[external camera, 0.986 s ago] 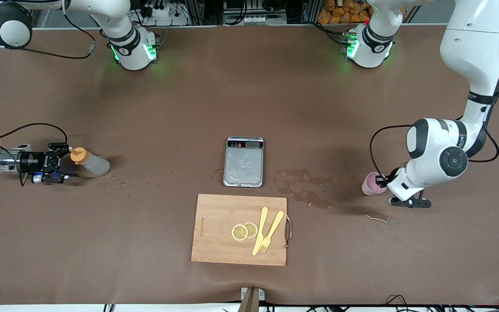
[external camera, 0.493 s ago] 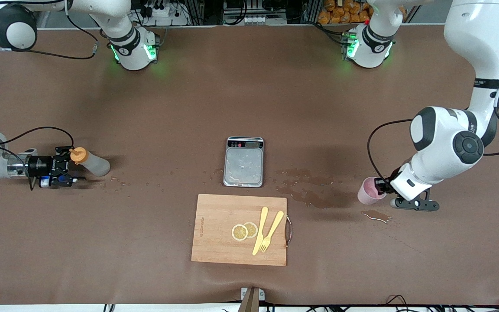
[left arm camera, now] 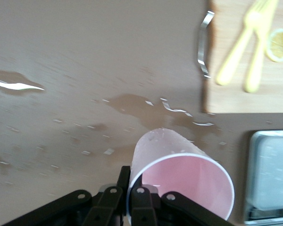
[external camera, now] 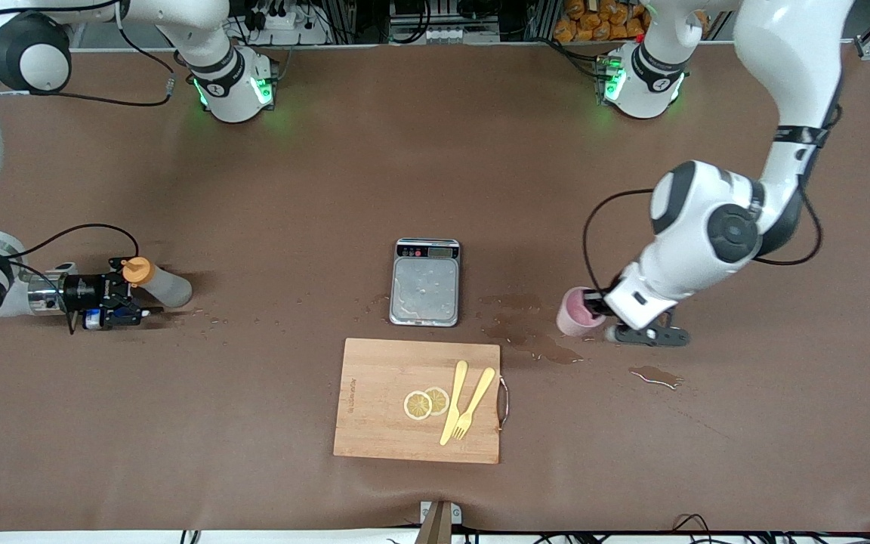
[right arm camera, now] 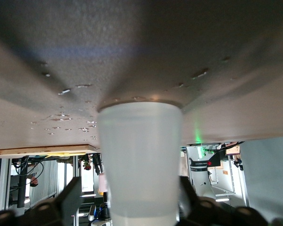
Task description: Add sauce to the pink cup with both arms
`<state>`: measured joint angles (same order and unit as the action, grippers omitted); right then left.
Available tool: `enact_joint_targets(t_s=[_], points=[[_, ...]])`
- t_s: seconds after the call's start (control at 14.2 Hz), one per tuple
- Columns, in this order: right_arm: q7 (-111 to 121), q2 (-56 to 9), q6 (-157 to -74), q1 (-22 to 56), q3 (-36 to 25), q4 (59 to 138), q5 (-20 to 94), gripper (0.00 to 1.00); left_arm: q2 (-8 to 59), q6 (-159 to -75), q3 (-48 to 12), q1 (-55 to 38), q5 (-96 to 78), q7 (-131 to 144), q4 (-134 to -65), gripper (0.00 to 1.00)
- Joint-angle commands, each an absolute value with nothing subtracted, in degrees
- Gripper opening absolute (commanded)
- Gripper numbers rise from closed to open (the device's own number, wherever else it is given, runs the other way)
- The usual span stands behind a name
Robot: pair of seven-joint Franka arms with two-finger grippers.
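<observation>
Left gripper (external camera: 593, 304) is pinching the pink cup (external camera: 575, 311) at mid-right — fingertips hiding behind its rim; right gripper (external camera: 131, 293), mid-left, is straddling the sauce (external camera: 155, 282), jaws spread — contact unclear.

Your front view looks down from high across the surface (external camera: 291, 189), facing both bases. Each wrist view sits close. The left wrist view shares the cutting board (external camera: 374, 423) and scale (external camera: 426, 287).

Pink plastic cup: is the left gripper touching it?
Touching. In the left wrist view the left gripper has its fingers pinched on the rim of the light-pink plastic cup, one inside, one outside.
</observation>
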<state>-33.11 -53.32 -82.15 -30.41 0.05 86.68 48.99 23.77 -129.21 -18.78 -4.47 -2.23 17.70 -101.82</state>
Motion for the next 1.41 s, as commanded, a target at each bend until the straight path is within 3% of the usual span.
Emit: enact_joint_targets(t_s=[0.0,0.35,0.85,1.34], points=[[-32.3,-53.7,-81.6,-30.5,0.0,86.2,49.9,0.69,23.6,-128.0,-18.3,-10.4,-2.5,25.8,-100.6,0.0],[-32.8,-53.6,-81.0,-30.5,0.0,85.7,49.9,0.43,28.4,-128.0,-18.1,-20.6,0.4,41.5,-94.4,0.0],[-37.5,-50.5,-80.9,-28.7,-0.2,82.7,45.3,0.45,38.2,-128.2,-17.6,-29.3,5.9,55.4,-84.4,0.0],[-42.0,-49.1,-81.5,-26.8,-0.4,77.6,39.2,0.47,41.0,-128.8,-17.3,-31.5,8.5,58.2,-83.8,0.0]])
